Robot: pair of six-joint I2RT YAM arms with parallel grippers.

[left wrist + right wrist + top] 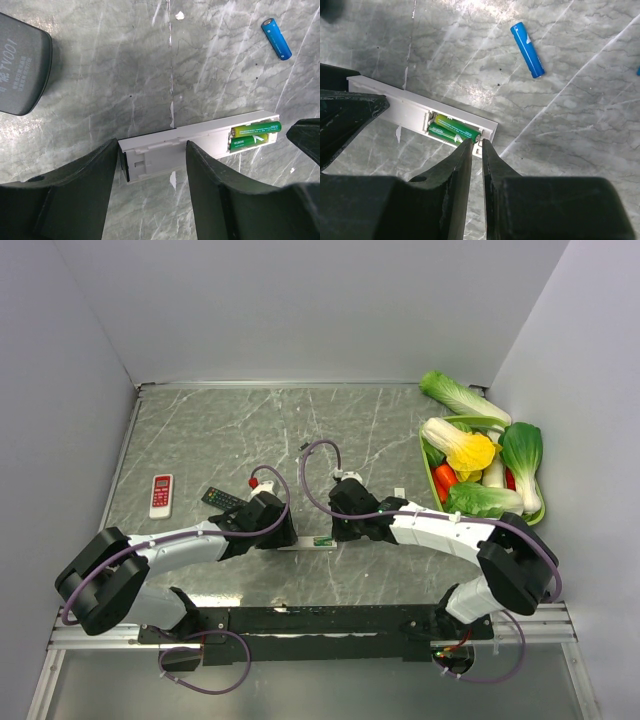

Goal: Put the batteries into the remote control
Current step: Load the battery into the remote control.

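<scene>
Right gripper (476, 142) has its fingers pressed almost together, with only a thin slit between them and nothing in it. The tips sit at the end of the upper of two green batteries (455, 129). Both lie in the open back of the white remote (390, 100), which lies face down on the table (570, 160).

The upper one looks slightly askew to me, riding on its neighbour rather than bedded beside it, so I judge the step in hand is seating it. I want to use the closed tips as one blunt point, pressing down and a little along the battery, slowly, and easing off once it drops level.

Left gripper (152, 146) is spread over the remote's other end. I cannot tell whether it bears on the remote, so a hard shove may slide it.

One blue battery (526, 49) lies loose, well apart. The remote looks full, so I leave it.
</scene>
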